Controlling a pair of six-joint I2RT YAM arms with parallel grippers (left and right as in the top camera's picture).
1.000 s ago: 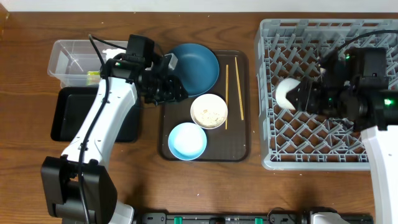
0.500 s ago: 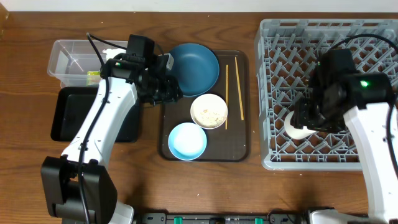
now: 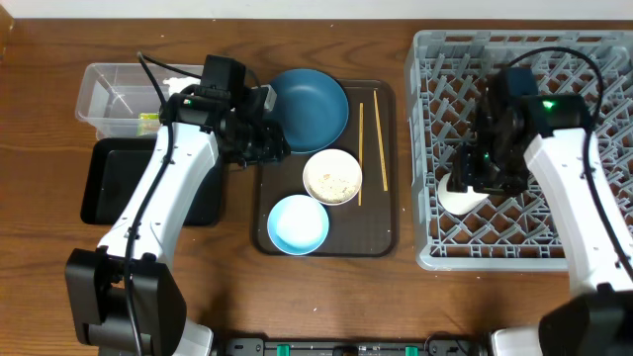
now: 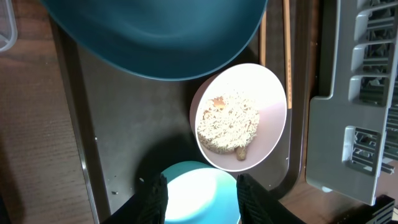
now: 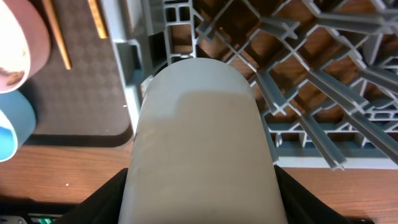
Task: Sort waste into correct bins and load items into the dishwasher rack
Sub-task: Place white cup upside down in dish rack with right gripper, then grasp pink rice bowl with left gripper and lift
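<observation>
My right gripper [image 3: 471, 186] is shut on the small white cup [image 3: 458, 203] and holds it low at the front left of the grey dishwasher rack [image 3: 593, 59]. In the right wrist view the cup [image 5: 199, 137] fills the space between my fingers [image 5: 99, 202], over the rack's [image 5: 311, 81] left edge. My left gripper [image 3: 265, 146] is open and empty over the brown tray. In the left wrist view it [image 4: 202, 202] hovers above the light blue bowl [image 4: 199, 190]. Beyond lie the cream bowl [image 4: 239, 118] with rice bits and the dark blue plate [image 4: 155, 31].
The brown serving tray [image 3: 381, 227] holds the plate [image 3: 312, 104], cream bowl [image 3: 331, 176], light blue bowl [image 3: 297, 223] and two chopsticks [image 3: 379, 143]. The clear tub [image 3: 114, 94] holds a yellow-green wrapper [image 3: 148, 121]. The black tray [image 3: 124, 183] lies in front of it.
My right gripper has carried the cup from the rack's left middle down toward its front left corner and turned it. The left arm has hardly moved.
</observation>
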